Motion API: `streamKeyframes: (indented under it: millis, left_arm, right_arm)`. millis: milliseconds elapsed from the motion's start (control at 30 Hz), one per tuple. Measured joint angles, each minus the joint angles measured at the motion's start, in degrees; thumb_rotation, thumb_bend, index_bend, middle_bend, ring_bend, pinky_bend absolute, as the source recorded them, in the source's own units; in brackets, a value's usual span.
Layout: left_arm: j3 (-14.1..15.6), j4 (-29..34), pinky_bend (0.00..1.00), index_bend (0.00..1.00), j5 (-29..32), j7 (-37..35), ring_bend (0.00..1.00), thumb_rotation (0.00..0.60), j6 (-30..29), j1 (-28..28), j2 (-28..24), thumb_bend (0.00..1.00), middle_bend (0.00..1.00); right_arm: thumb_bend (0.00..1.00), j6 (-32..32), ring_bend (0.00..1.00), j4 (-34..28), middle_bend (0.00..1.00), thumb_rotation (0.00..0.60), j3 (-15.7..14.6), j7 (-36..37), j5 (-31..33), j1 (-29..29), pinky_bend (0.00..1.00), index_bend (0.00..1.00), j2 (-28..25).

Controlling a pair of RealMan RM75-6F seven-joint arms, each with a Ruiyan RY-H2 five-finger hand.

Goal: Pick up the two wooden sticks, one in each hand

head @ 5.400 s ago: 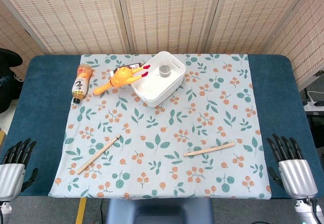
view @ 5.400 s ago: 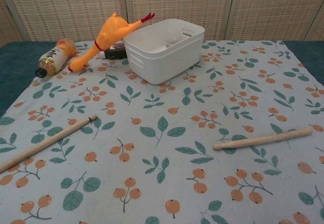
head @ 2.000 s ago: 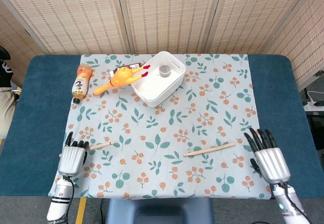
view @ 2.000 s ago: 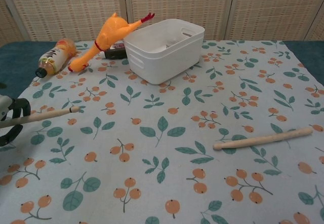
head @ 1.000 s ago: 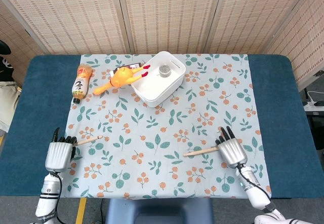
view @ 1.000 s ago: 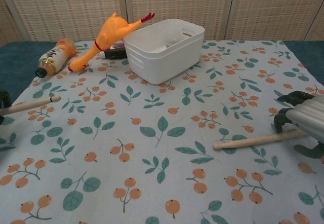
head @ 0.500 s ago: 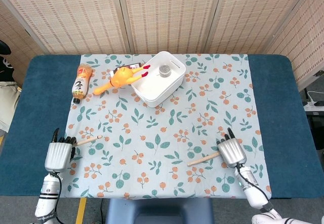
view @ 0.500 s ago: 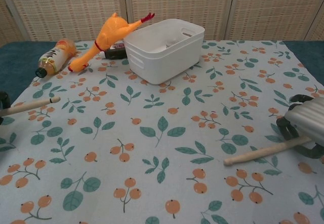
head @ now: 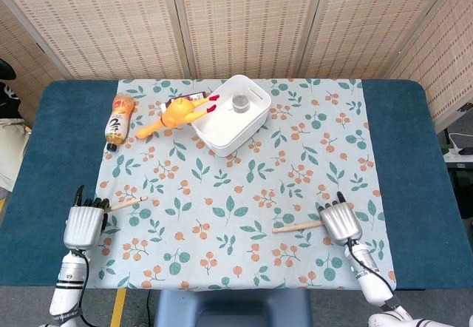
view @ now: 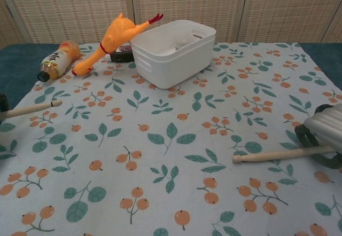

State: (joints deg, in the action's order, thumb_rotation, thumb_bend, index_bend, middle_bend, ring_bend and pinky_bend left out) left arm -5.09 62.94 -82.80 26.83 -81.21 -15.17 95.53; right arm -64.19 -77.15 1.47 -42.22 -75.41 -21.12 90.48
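Observation:
My left hand (head: 83, 225) sits at the near left of the floral cloth and grips one wooden stick (head: 127, 203), whose free end points right; in the chest view that stick (view: 31, 108) pokes in from the left edge. At the near right, my right hand (head: 339, 220) holds the other wooden stick (head: 297, 226) by its right end. The chest view shows this stick (view: 278, 154) resting on the cloth, with the right hand (view: 324, 133) wrapped around its end at the frame edge.
A white bin (head: 230, 114) stands at the back centre with a small grey jar (head: 240, 103) inside. A yellow rubber chicken (head: 175, 112) leans against it, and a bottle (head: 118, 120) lies to its left. Blue table (head: 403, 149) borders the cloth.
The right hand has taken hold of the right stick and barely moved its free end. The left hand has taken hold of its stick and moved it.

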Motion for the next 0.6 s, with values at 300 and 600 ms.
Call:
streamKeyframes:
  millis: [300, 600]
  left_arm:
    - [-2.81, 3.19, 0.17, 0.84, 2.57, 2.42, 0.54, 0.6, 2.06, -2.03, -1.45, 0.55, 0.93]
    - [-6.0, 12.42, 0.18, 0.84, 7.94, 2.37, 0.55, 0.6, 6.04, -3.87, -3.19, 0.56, 0.93]
  right_arm:
    - [0.39, -5.73, 0.52, -4.46, 0.71, 0.6, 0.42, 7.26, -6.13, 0.16, 0.23, 0.91, -2.38]
    - [0.39, -4.35, 0.52, -10.64, 0.71, 0.6, 3.13, 15.54, -5.77, -1.71, 0.23, 0.91, -1.53]
